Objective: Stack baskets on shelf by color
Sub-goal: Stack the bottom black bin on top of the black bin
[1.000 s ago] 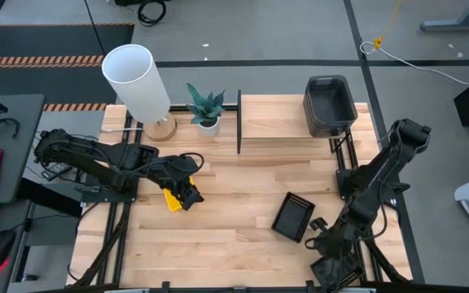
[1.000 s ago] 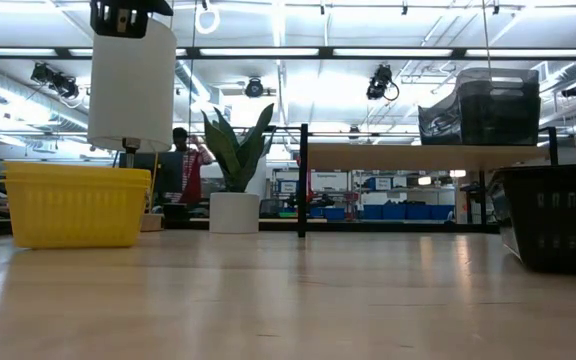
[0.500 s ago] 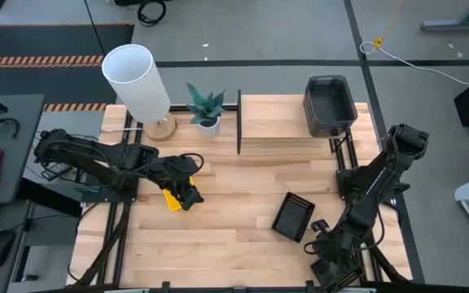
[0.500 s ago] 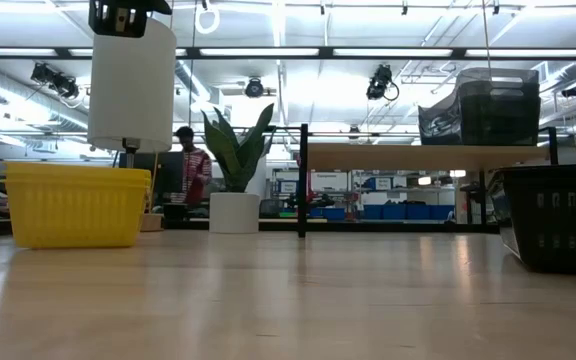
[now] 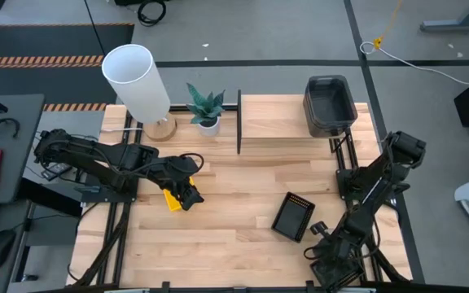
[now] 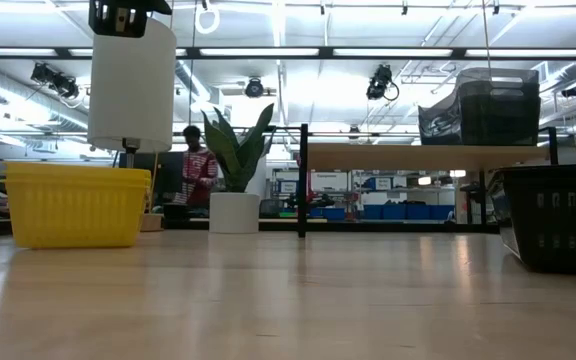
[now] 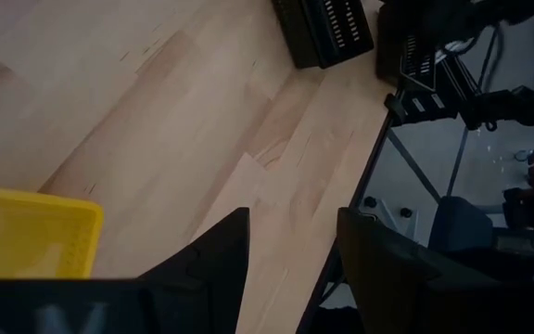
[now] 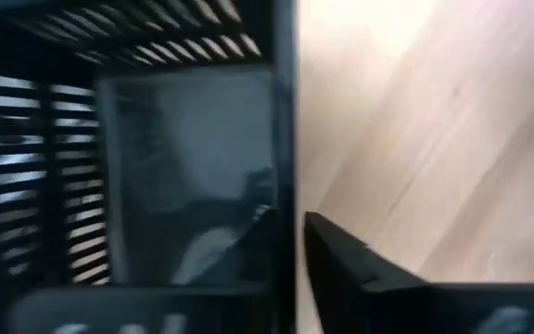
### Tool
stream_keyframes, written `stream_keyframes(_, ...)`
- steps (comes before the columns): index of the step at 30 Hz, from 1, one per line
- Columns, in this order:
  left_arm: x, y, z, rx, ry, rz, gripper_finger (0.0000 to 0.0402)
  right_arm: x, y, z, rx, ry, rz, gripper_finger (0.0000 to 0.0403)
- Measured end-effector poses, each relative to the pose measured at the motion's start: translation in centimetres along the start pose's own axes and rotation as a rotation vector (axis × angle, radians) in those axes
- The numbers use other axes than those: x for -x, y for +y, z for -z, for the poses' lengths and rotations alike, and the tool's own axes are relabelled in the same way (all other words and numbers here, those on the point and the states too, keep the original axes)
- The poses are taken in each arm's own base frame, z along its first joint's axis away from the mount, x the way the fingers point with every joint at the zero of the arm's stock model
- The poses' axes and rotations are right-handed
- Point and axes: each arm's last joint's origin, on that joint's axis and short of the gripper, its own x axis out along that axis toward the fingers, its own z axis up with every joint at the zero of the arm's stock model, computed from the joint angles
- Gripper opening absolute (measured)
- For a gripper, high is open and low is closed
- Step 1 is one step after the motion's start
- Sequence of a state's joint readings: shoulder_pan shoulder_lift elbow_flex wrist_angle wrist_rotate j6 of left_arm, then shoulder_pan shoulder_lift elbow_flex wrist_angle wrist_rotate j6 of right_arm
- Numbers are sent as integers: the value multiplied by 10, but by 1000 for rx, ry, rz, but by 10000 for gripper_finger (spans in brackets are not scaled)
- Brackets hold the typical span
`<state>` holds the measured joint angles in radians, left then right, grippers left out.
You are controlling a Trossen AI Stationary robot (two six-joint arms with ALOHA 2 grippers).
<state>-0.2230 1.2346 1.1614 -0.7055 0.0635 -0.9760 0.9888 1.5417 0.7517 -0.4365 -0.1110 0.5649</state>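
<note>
- Your dark grey baskets (image 5: 329, 104) sit stacked on the right end of the shelf (image 5: 271, 127), which stands along the table's far edge.
- A yellow basket (image 5: 172, 198) lies on the table (image 5: 226, 220) at left, with the left gripper (image 5: 187, 195) high above it; its fingers (image 7: 213, 262) are apart, with nothing between them.
- A black mesh basket (image 5: 292, 216) rests tilted on the table, front right.
- Your right gripper (image 5: 320, 230) is low at that basket's near corner; one finger (image 8: 360, 269) lies outside the wall, and you cannot tell whether it clamps.
- A white lamp (image 5: 139, 84) and a potted plant (image 5: 206, 107) stand at the far left; a person (image 6: 198, 176) shows in the room behind.
</note>
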Motion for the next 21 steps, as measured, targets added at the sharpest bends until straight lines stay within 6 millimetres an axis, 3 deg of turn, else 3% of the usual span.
stream_keyframes(3, 0, 0, 0, 0, 0, 0, 172, 14, 1, -2, 48, -46, -40, 11)
stream_keyframes(12, 0, 0, 0, 0, -6, -5, 172, 76, -14, -3, 114, -265, -24, 8)
stream_keyframes(21, 0, 1, -1, -1, -42, -28, 172, 126, -46, -15, 253, -180, 202, 5)
